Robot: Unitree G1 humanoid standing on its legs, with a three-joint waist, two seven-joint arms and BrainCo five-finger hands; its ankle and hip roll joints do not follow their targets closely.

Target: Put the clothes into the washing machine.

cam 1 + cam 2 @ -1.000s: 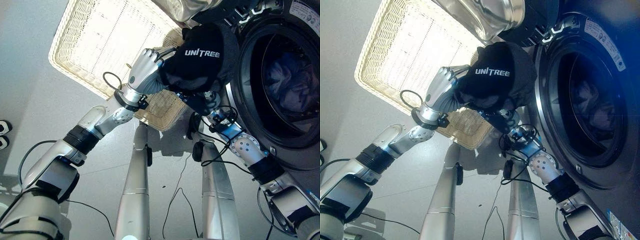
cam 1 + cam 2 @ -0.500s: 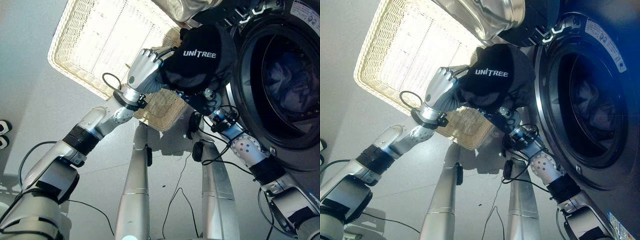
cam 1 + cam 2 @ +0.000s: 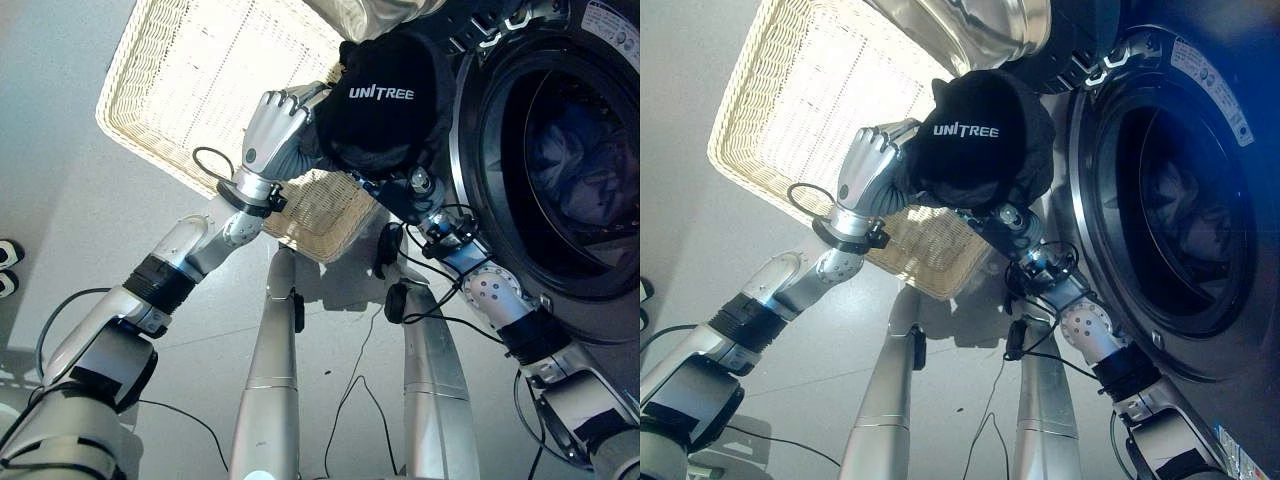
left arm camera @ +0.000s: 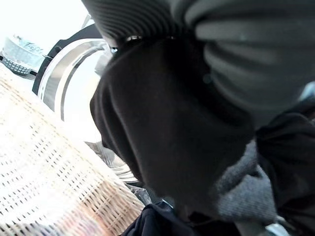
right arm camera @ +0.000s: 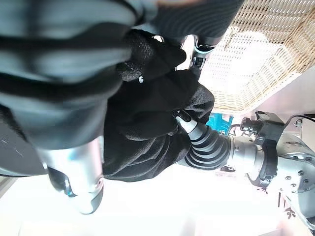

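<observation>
Left hand (image 3: 268,128) has its fingers curled into your black garment (image 3: 385,110) and right hand (image 3: 412,190) is open beneath it, with the garment bunched above the wicker basket (image 3: 190,80), just beside the open washing machine drum (image 3: 575,160).

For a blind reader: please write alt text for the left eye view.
Left hand holds a black garment, with right hand open beneath it, between a wicker basket and the open washing machine, which already holds clothes.
</observation>
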